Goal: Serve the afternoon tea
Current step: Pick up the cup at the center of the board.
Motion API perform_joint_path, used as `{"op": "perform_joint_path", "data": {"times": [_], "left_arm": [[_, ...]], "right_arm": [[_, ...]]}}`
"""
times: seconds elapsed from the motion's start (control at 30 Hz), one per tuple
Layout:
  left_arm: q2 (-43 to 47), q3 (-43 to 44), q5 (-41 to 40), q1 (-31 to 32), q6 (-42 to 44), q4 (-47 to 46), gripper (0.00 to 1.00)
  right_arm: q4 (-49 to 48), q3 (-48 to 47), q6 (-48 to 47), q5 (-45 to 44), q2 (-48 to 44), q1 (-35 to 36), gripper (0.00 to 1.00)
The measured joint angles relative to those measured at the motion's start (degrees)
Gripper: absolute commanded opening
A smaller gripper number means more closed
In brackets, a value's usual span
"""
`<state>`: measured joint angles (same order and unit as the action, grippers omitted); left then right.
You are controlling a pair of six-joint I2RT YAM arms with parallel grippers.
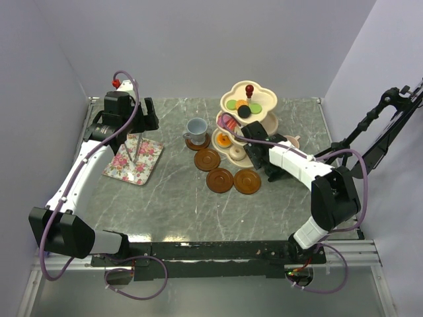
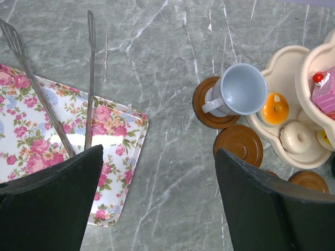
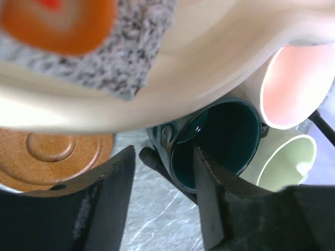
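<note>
Four round brown saucers (image 1: 219, 179); four glossy mugs (image 3: 293, 83), grey-blue mug (image 1: 196, 127) on one. Left gripper (image 2: 159, 151) wide open, empty. Right gripper (image 3: 165, 151) part-open astride dark green mug (image 3: 220, 138) rim.

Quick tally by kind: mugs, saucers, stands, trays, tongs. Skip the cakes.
Mugs: 4 (grey-blue mug, dark green mug, pink mug, light green mug)
Saucers: 4
Stand: 1
Tray: 1
Tongs: 1
Total: 11

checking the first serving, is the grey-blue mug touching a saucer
Touching: the left wrist view shows the grey-blue mug standing on a brown saucer.
</note>
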<state>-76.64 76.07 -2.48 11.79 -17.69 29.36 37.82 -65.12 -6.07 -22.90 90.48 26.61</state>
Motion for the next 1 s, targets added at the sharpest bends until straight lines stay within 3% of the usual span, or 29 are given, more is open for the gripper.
{"op": "perform_joint_path", "data": {"times": [0.53,0.9,1.0], "left_arm": [[0.0,0.0,-0.5,-0.1,0.0,0.0,0.92],[0.0,0.0,-0.5,-0.2,0.0,0.0,0.92],[0.0,0.0,-0.5,-0.2,0.0,0.0,0.92]], "right_arm": [[-0.1,0.0,0.2,1.5,1.6,-0.8,0.36],[0.0,0.8,1.8,1.4,1.7,-0.8,0.18],[0.4,0.8,2.6,1.4,1.7,-0.8,0.09]]}}
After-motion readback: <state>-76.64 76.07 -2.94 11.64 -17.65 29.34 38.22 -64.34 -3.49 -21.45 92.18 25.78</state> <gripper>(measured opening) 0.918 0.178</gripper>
